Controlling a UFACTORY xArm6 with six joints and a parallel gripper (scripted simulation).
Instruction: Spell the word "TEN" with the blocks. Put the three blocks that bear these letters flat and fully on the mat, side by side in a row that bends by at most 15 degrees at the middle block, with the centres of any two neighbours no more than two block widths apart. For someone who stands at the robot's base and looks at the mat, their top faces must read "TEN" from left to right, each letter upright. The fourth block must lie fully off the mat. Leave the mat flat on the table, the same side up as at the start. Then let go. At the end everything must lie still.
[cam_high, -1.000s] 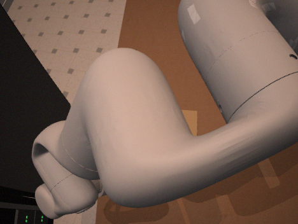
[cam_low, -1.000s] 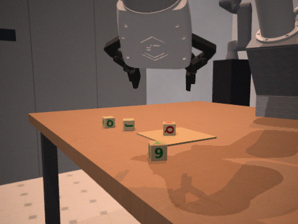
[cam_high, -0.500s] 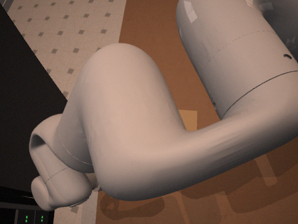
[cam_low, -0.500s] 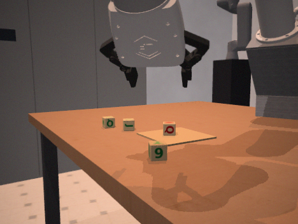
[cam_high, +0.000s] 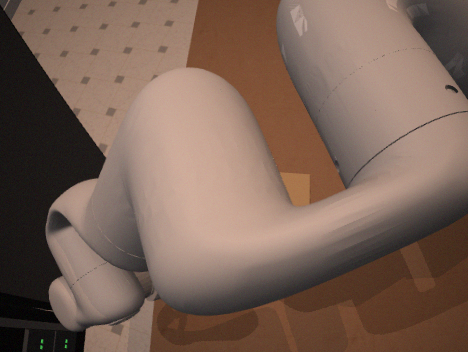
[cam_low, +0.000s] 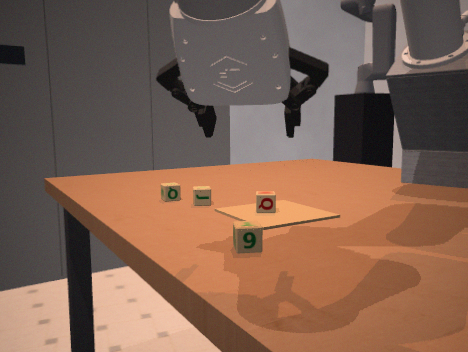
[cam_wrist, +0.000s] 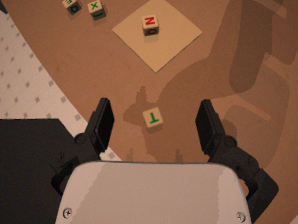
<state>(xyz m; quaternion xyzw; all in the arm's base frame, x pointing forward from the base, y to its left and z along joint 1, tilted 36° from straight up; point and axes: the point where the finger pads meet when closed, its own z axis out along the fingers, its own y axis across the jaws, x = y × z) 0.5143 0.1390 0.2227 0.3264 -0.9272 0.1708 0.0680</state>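
Note:
My gripper (cam_low: 249, 131) is open and empty, high above the table. In the wrist view the gripper (cam_wrist: 154, 129) is over the green T block (cam_wrist: 152, 119), which lies on the bare table off the mat, far below the fingers. This block is the one nearest the table's front edge in the exterior view (cam_low: 248, 238). The red N block (cam_wrist: 150, 24) sits on the tan mat (cam_wrist: 160, 31), also seen from the side (cam_low: 265, 202). A green X block (cam_wrist: 97, 8) and a block with a small green letter, seemingly E (cam_wrist: 71, 4), lie off the mat near the table edge.
The arm fills the top view; only a corner of the mat (cam_high: 296, 187) shows there. The X block (cam_low: 202, 195) and the other green block (cam_low: 170, 192) stand beside the mat (cam_low: 277, 214). The robot base (cam_low: 430, 125) stands at the right.

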